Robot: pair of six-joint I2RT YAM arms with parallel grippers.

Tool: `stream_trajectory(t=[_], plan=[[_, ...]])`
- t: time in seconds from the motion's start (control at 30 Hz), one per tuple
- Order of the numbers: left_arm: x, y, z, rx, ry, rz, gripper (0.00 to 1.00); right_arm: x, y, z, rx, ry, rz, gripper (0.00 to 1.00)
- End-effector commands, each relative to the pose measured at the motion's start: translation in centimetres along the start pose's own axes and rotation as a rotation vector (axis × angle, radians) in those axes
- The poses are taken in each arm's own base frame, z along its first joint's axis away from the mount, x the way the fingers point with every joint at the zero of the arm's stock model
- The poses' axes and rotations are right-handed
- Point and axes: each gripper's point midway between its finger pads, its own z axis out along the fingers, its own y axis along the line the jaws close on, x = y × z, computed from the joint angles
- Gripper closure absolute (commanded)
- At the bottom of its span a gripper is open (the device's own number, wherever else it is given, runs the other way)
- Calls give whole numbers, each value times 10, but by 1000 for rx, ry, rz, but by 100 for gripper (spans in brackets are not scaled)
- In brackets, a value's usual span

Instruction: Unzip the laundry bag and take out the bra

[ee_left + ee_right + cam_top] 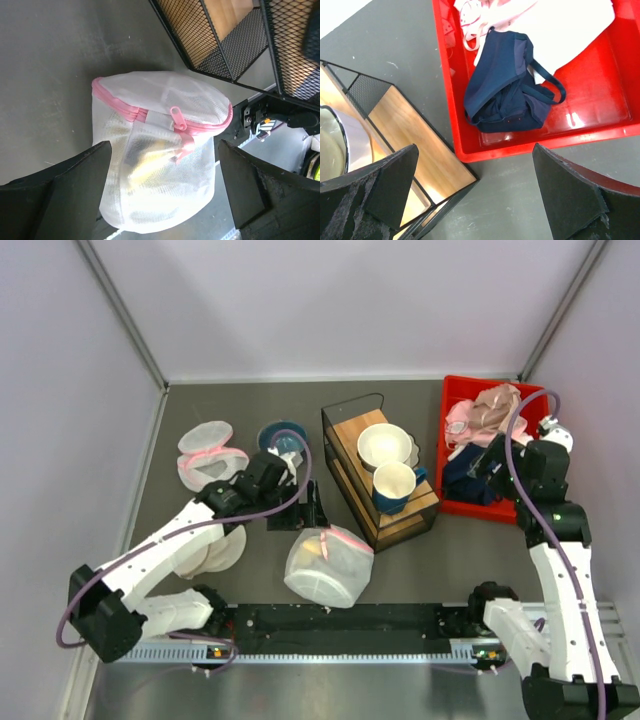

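Note:
The laundry bag (328,566) is a rounded white mesh bag with pink zipper trim, standing on the grey table near the front middle. In the left wrist view the bag (160,150) fills the centre, its zipper closed and its pink pull (177,116) lying on the trim. The yellow bra (150,162) shows dimly through the mesh. My left gripper (305,512) is open just behind the bag, its jaws (164,145) spread either side without touching. My right gripper (478,472) is open and empty over the red bin's near-left corner (475,147).
A black wire rack (380,475) with wooden shelves holds a bowl and a mug beside the bag. The red bin (480,508) holds a navy cloth (505,90) and pale pink garments. Flatter white round bags (205,452) and a blue bowl (283,435) lie at the left.

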Motion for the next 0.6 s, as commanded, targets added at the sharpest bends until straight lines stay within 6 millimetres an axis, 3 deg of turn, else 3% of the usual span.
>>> stream_trajectory(t=[0.0,0.17,0.33,0.37,0.47,0.5,0.57], plan=[[0,-8,13,-2,-2,-73,8,-3,9,-3,-65,-35,-9,1],[18,-4,29,-70,71,-92,11,2,7,-1,-67,-27,-11,1],[7,7,58,-105,35,-82,17,9,11,4,-92,-11,11,1],[6,6,60,-104,38,-77,26,12,11,5,-93,-7,9,1],[-1,8,53,-134,13,-51,71,17,9,8,-91,8,7,1],[-9,6,47,-144,-16,-32,100,18,9,8,-94,11,1,1],[-20,14,27,-204,-56,28,100,17,10,7,-100,6,-4,1]])
